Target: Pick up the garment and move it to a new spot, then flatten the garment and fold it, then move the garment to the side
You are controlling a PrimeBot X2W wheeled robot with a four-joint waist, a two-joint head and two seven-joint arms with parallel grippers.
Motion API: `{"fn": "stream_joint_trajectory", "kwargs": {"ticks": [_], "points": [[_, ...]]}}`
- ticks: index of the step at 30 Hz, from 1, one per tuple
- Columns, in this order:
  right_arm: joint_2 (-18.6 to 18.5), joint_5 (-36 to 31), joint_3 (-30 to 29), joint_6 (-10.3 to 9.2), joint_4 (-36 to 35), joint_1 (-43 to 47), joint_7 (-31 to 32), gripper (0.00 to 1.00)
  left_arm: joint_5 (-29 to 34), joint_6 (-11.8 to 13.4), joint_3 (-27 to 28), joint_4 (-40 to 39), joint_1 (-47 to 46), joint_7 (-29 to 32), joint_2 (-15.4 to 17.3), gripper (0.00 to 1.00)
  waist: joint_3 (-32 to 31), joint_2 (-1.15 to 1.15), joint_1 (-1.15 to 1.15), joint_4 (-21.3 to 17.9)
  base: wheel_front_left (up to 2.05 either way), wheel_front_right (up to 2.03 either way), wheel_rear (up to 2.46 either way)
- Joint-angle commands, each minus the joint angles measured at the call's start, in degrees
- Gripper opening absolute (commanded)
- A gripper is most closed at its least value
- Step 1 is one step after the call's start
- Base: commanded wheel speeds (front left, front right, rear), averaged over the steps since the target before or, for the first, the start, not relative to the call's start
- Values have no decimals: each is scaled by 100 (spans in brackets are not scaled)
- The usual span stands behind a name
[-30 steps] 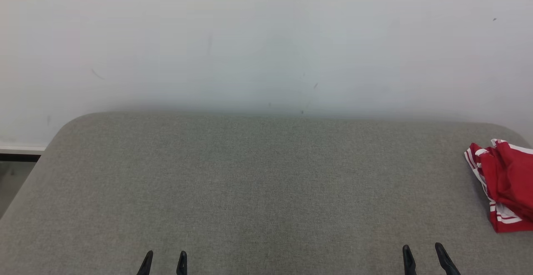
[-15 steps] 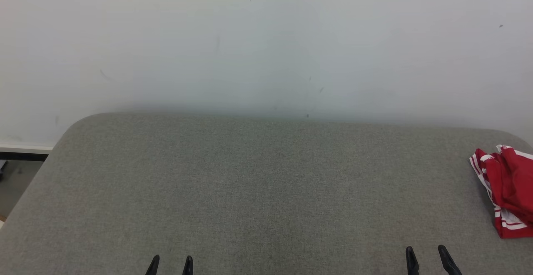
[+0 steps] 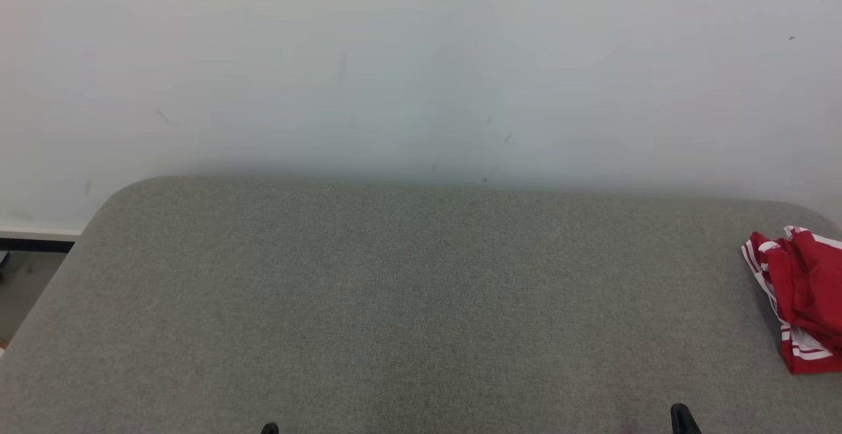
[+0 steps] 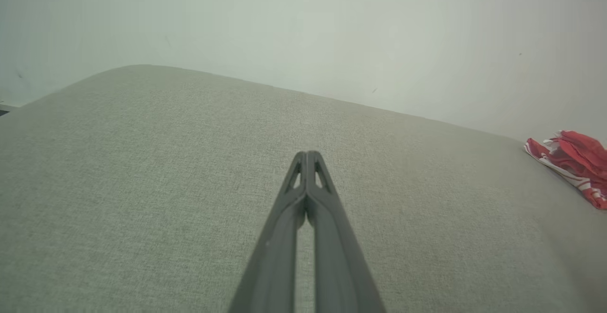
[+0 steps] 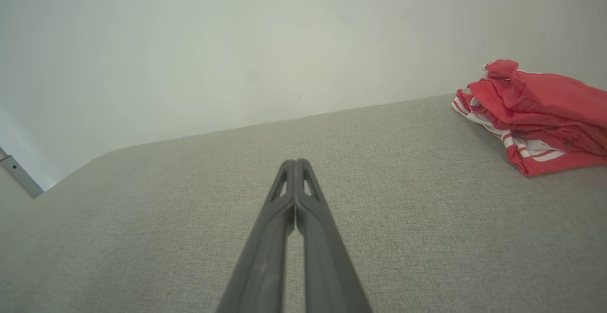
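On a grey cushion (image 3: 395, 289), a red garment (image 3: 802, 289) lay at far right

At the cushion's right edge, by its rounded back corner, the white-striped garment sat crumpled in a heap, with neither gripper touching it. The left gripper (image 4: 307, 153) pointed across bare fabric near the front, fingers pressed together on nothing. The right gripper (image 5: 295, 161), nearer the garment yet well apart from it, likewise had its fingers pressed together, empty. A pale wall (image 3: 421, 59) rose behind.
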Motion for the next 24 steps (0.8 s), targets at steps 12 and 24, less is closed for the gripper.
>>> {"fn": "stream_joint_trajectory", "kwargs": {"ticks": [12,24], "points": [[-109,1468,-261,-2,10,-359,373,0,-1427,-11,-29,120,-510,223,14,0,80,0,0,-60,0,0,0],[-136,2595,-495,-3,90,-576,720,0,-2539,-19,-40,228,-793,414,12,0,159,0,0,-118,0,0,0]]}}
